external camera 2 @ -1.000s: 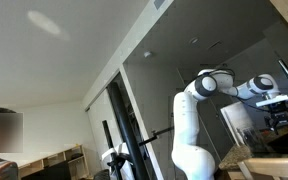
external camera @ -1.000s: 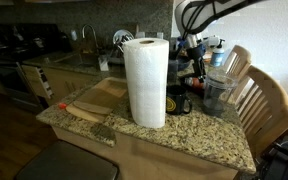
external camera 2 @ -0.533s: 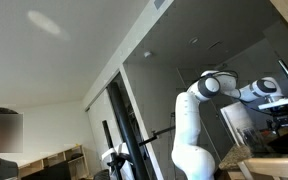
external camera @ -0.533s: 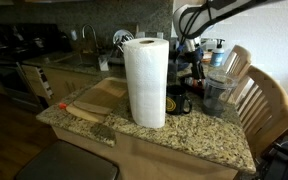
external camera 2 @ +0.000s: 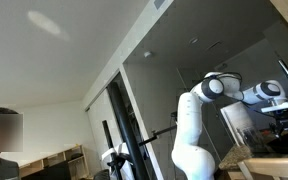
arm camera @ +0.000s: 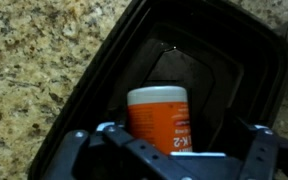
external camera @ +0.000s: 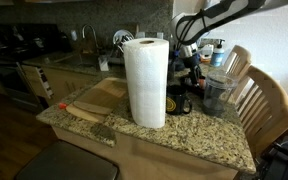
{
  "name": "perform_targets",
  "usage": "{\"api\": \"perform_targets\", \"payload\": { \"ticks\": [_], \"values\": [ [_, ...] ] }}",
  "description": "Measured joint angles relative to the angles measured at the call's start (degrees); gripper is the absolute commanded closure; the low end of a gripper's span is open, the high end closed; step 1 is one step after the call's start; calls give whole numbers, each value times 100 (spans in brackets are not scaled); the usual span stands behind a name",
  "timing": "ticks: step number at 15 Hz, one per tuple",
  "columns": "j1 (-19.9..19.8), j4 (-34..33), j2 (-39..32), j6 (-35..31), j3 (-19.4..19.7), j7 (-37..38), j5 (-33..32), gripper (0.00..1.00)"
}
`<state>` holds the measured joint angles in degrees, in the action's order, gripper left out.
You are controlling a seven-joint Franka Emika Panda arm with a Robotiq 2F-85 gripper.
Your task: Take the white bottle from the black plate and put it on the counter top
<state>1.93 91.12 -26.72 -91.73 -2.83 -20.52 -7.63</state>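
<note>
White bottle [arm camera: 160,112], orange label: on its side in black plate [arm camera: 89,85], between spread, untouching fingers of gripper [arm camera: 167,142]. Recommended: centre, descend, close squarely, lift vertically; counter top [arm camera: 24,60] lies beside.

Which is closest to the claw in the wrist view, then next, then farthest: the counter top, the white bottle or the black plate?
1. white bottle, in the middle, between the open claw's fingers.
2. black plate, all around the bottle.
3. counter top, outside the plate, at the left.
</note>
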Motion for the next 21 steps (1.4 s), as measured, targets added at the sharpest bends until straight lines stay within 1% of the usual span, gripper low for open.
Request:
{"api": "perform_targets", "payload": {
  "ticks": [1, 2, 3, 4, 5, 6, 12, 14, 17, 21],
  "values": [
    [0, 0, 0, 3, 0, 0, 0, 41],
    [0, 0, 0, 4, 0, 0, 1, 46],
    [0, 0, -1, 6, 0, 0, 1, 55],
    [0, 0, -1, 11, 0, 0, 1, 60],
    [0, 0, -2, 15, 0, 2, 1, 69],
    [0, -1, -2, 19, 0, 2, 1, 71],
    [-6, -44, -2, 44, 10, 302, 29, 71],
    [-34, -103, 61, -27, 43, 505, 211, 71],
    [-154, -113, 446, -261, 104, 832, 545, 71],
    [-250, -97, 1154, -467, 317, 1460, 614, 71]
  ]
}}
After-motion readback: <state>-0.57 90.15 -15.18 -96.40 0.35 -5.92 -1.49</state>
